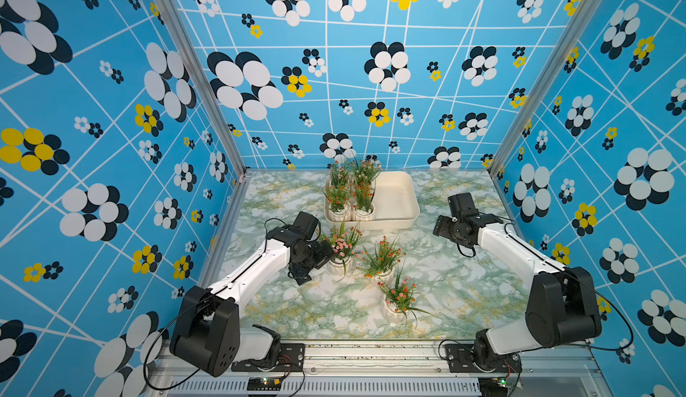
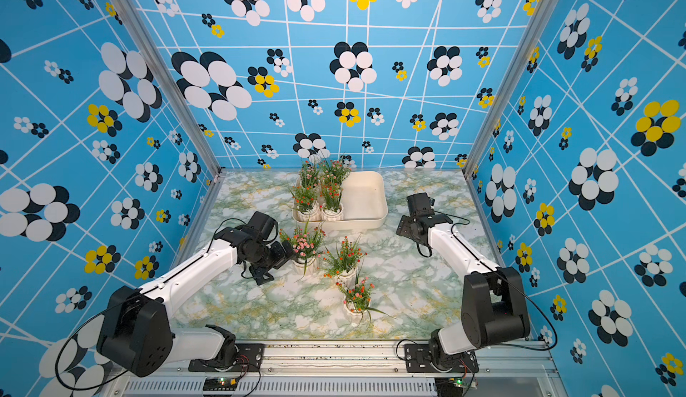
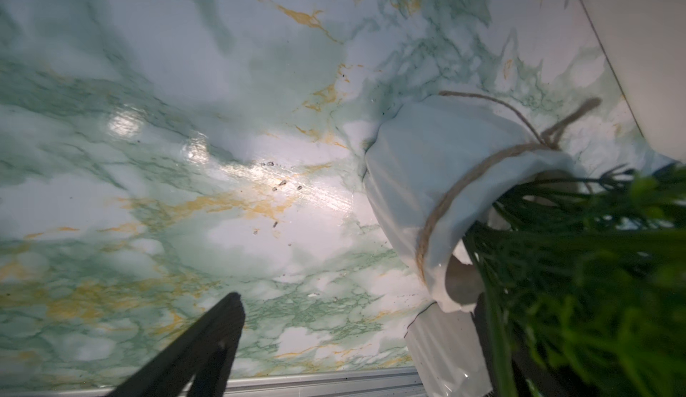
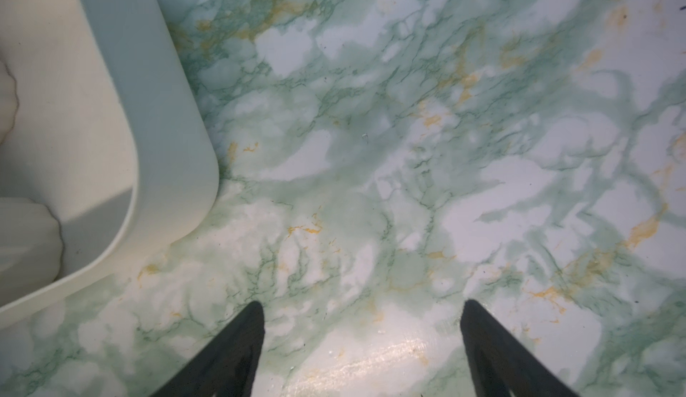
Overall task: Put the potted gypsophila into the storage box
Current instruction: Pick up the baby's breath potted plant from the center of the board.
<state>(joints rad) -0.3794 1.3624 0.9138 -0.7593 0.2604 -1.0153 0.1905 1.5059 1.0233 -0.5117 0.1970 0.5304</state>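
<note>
Two arms (image 1: 256, 265) (image 1: 512, 246), three loose pots (image 1: 340, 267) (image 1: 383, 274) (image 1: 393, 311), four in box (image 1: 397, 198).

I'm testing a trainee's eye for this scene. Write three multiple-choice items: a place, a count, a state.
1. Where in the storage box do the potted gypsophila stand? A. its left half B. its right half C. all over
2. How many pots stand on the table outside it? A. one B. three C. six
3. The right gripper is: A. open, empty B. shut on a pot C. shut on the rim
Answers: 1 A, all four crowd the left half. 2 B, one pink-flowered, two orange-red. 3 A, fingers apart over bare table.
</note>
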